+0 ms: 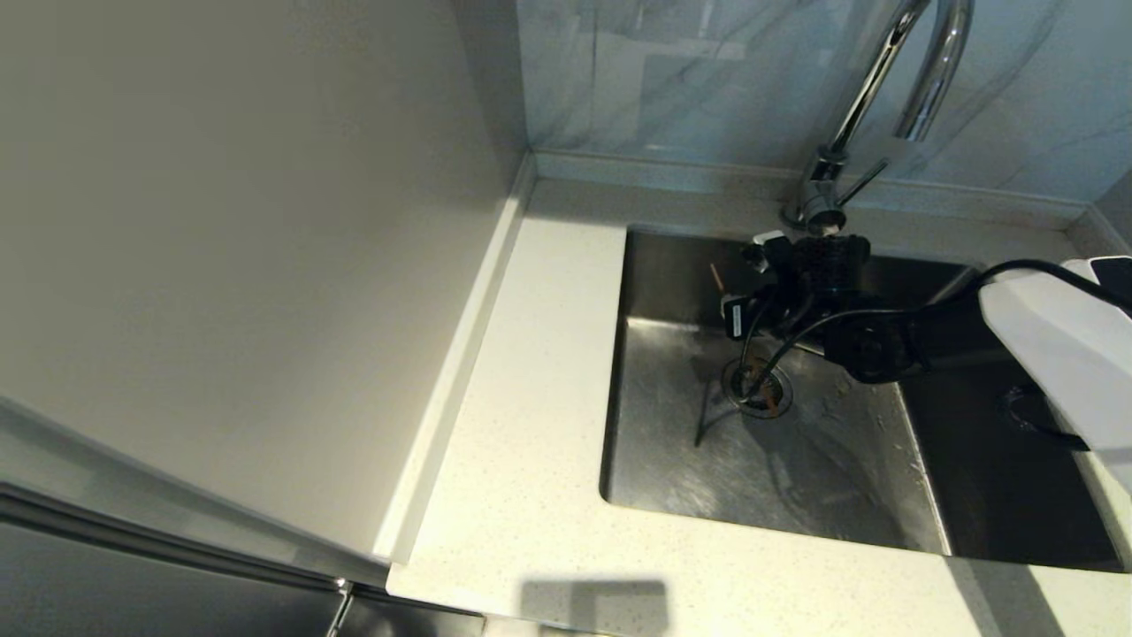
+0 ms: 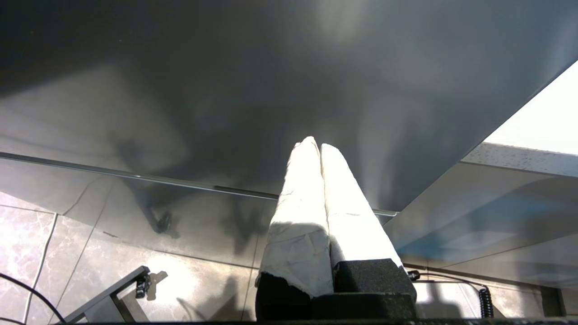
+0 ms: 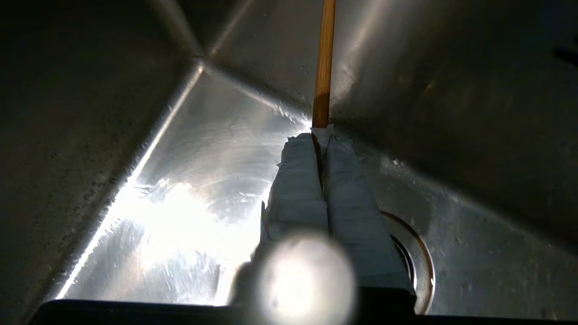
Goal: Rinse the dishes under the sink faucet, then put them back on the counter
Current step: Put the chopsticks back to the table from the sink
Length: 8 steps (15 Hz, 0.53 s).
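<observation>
Over the sink (image 1: 672, 460), close to its back wall and below the base of the sink faucet (image 1: 827, 190), the right gripper (image 3: 321, 135) is holding one chopstick (image 3: 324, 67). Its fingers (image 3: 295, 180) are pressing together partway along the stick, so one end is projecting beyond the tips toward the back left corner of the basin. This pinch partway along the stick probably keeps most of the wood exposed for rinsing. No water is visibly running from the spout.

On the basin floor, the drain strainer (image 1: 758, 389) is sitting near the centre, directly under the arm. Brown marks are showing at the strainer; whether they belong to a second chopstick cannot be told. No bowl is appearing in the sink, and none is appearing on the counter (image 1: 522, 425) along the left and front edges.

Away from the worktop, the left gripper (image 2: 319, 146) is hanging parked with its fingers together and nothing between them.
</observation>
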### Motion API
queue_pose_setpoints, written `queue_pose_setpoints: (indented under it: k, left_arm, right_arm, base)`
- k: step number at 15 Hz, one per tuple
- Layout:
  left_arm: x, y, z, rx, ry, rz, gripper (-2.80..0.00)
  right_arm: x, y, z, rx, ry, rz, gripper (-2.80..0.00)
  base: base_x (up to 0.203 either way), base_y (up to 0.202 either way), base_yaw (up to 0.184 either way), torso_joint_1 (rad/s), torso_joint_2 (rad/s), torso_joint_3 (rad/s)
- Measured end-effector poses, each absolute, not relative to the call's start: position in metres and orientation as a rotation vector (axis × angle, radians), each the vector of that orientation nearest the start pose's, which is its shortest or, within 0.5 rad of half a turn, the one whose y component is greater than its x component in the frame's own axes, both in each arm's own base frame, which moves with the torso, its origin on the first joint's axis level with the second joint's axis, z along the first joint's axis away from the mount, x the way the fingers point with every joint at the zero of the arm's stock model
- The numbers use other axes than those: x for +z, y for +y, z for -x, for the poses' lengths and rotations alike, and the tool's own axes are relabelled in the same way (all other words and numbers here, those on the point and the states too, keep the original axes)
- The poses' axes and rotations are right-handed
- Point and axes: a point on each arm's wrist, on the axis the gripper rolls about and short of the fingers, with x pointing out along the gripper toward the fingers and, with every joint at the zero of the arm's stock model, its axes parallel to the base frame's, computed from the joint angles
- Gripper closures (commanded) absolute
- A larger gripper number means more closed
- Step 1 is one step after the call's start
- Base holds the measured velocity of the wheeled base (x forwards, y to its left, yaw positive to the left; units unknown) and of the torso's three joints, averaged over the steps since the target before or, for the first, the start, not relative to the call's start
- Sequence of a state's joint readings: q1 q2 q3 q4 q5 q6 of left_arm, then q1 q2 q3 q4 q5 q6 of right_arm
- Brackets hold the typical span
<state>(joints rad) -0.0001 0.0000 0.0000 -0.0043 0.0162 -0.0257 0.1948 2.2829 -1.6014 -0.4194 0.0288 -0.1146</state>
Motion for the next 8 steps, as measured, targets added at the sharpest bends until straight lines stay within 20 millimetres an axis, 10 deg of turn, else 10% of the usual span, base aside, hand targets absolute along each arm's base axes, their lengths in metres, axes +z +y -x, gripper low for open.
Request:
queue_pose_setpoints:
  k: [8]
  left_arm:
    - [0.076, 0.000, 0.023, 0.016, -0.004, 0.026, 0.00]
  right_arm:
    - [0.163, 0.083, -0.446, 0.221, 0.266, 0.112, 0.00]
  base:
    - [0.000, 0.000, 0.000, 0.000, 0.00, 0.000]
